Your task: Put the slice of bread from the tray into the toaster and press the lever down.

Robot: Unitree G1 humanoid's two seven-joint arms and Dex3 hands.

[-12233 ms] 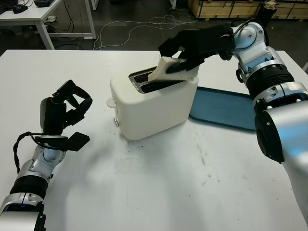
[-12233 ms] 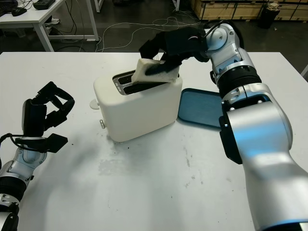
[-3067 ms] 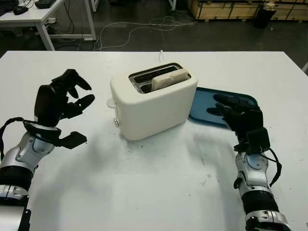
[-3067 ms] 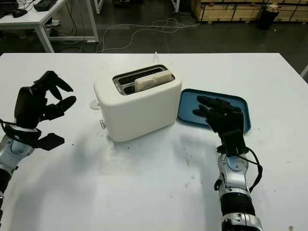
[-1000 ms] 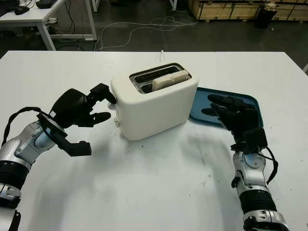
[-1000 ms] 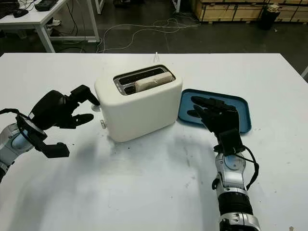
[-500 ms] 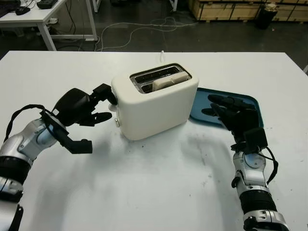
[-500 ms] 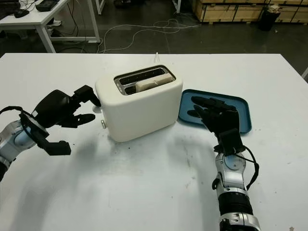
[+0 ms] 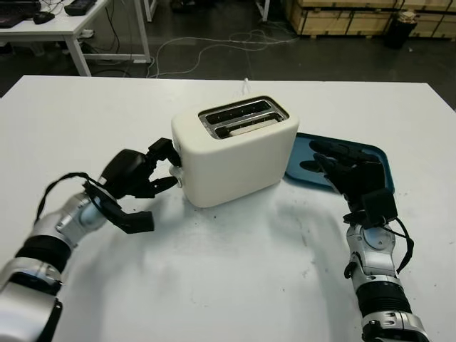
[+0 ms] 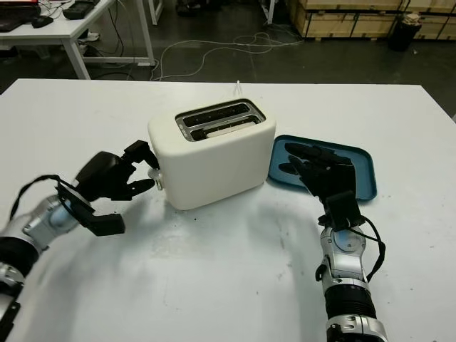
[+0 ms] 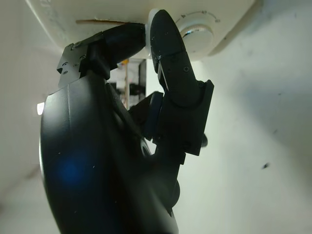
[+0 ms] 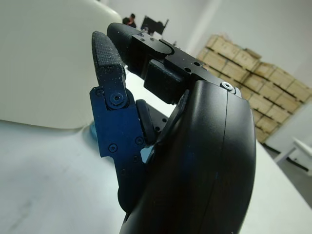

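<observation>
Cream plastic two-slot toaster (image 9: 235, 146) on the white worktop (image 9: 235, 278): my left hand (image 9: 139, 173) presses curled fingers on its side lever, my right hand (image 9: 353, 174) open above the blue tray (image 9: 370, 153).

The left hand (image 9: 139, 173) covers the lever at the end of the toaster (image 9: 239, 153), so how far down it sits cannot be told, and the bread (image 9: 249, 125) shows as a pale sliver, perhaps its top edge, in one slot.
</observation>
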